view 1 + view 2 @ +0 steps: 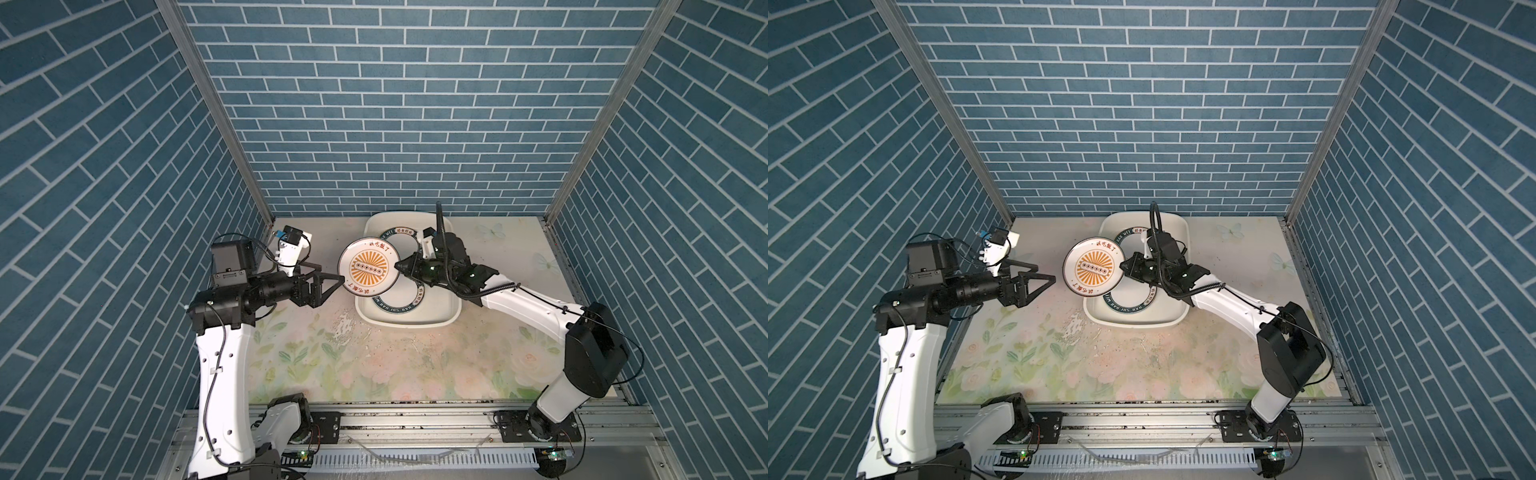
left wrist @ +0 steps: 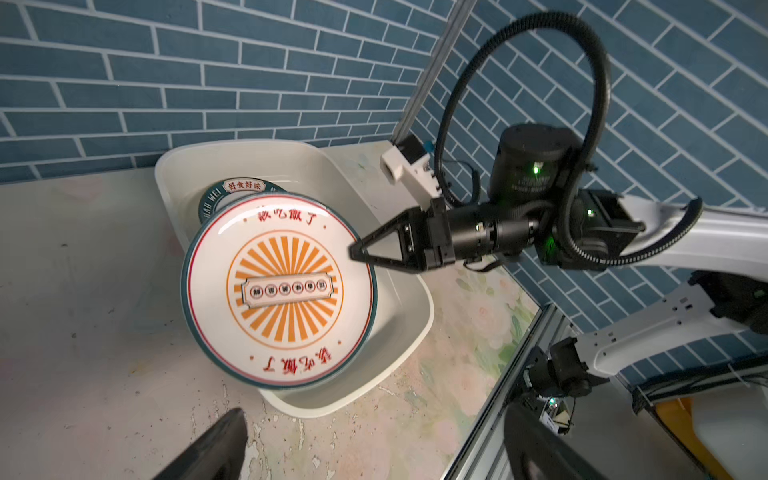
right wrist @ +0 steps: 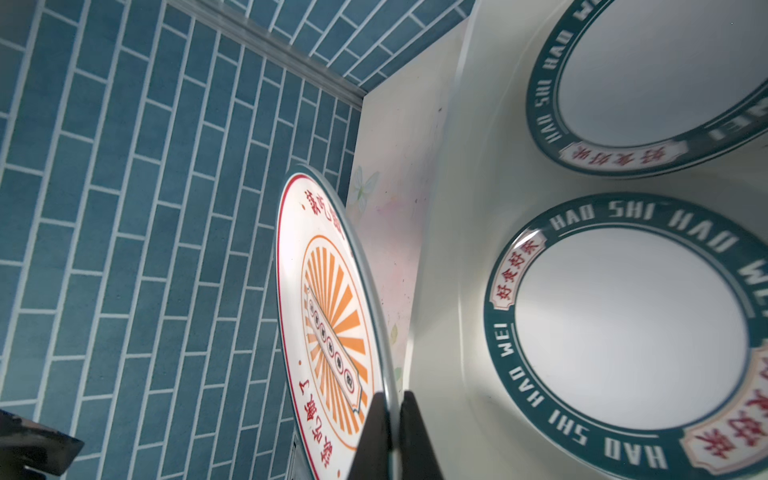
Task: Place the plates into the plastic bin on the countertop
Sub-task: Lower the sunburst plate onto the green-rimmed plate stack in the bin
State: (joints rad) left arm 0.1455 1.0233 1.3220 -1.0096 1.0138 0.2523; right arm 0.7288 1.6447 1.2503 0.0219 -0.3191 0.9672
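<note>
overhead pair; wrist close-ups of plate (image 2: pixel 278 291)

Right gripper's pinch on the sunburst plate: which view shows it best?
Right wrist view: the right gripper is seen close up, one finger on each face of the sunburst plate at its rim. Left wrist view shows the plate's whole face, gripper tip at its edge; both top views show that, but small.
</note>
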